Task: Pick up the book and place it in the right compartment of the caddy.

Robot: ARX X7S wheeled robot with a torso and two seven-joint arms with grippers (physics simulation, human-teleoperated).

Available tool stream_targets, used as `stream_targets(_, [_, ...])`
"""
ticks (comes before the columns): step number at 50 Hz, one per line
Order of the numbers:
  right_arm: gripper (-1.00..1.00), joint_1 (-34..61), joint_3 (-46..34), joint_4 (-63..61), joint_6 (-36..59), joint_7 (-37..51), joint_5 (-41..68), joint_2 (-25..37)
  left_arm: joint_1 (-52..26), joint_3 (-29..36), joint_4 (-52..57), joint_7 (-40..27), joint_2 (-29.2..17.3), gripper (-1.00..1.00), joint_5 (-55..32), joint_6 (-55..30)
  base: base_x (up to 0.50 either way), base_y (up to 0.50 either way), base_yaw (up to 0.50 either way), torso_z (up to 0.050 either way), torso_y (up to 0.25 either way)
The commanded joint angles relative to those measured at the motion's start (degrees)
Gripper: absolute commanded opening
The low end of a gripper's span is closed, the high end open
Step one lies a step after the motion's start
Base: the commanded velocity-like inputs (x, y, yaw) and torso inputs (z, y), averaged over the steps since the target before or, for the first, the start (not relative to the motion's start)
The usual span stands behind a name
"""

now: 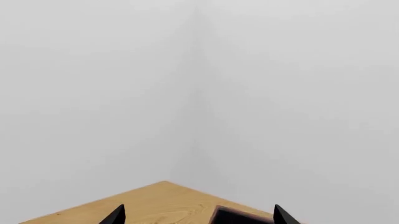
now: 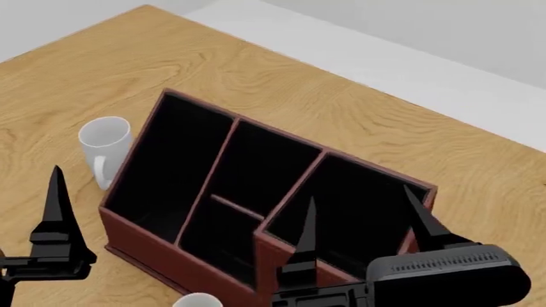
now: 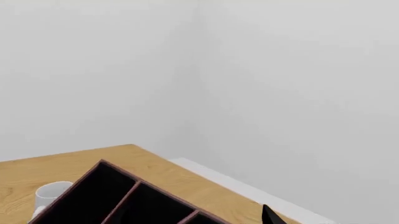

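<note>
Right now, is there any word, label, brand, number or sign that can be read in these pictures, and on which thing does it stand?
None: no readable text shows in any view.
Caddy: plain reddish-brown walls, black lining, no label.
Mug: plain white, no print.
Second mug: only its rim shows, no print visible.
Right gripper and left gripper: plain black, no markings.
Table: only wood grain.
The book is not clearly in view, so any title cannot be checked.

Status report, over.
Right gripper open, empty, above the caddy's right compartment. Left gripper open, empty. Book not in view. All compartments look empty; mug beside caddy.
</note>
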Motion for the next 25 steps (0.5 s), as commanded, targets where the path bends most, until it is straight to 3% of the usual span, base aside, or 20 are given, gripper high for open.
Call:
stream_targets(1, [1.0, 0.1, -0.2, 0.3, -0.6, 0.6, -0.1, 0.1, 0.0, 0.1, 0.2, -0.2, -0.3, 1.0, -0.3, 0.0, 0.0, 0.0, 0.0, 0.0, 0.0])
stream_targets(7, [1.0, 0.7, -0.9, 0.4, 1.6, 3.2, -2.7, 0.2, 0.0, 0.0, 0.8, -0.5, -0.6, 1.0, -0.4, -0.3, -0.01, 0.01, 0.0, 0.0, 0.0])
stream_targets(25, [1.0, 0.8, -2.2, 0.3, 1.2, 3.6, -3.2, 0.8, 0.0, 0.3, 1.0, -0.8, -1.0, 1.0, -0.7, -0.3, 0.0, 0.0, 0.5, 0.0, 0.0])
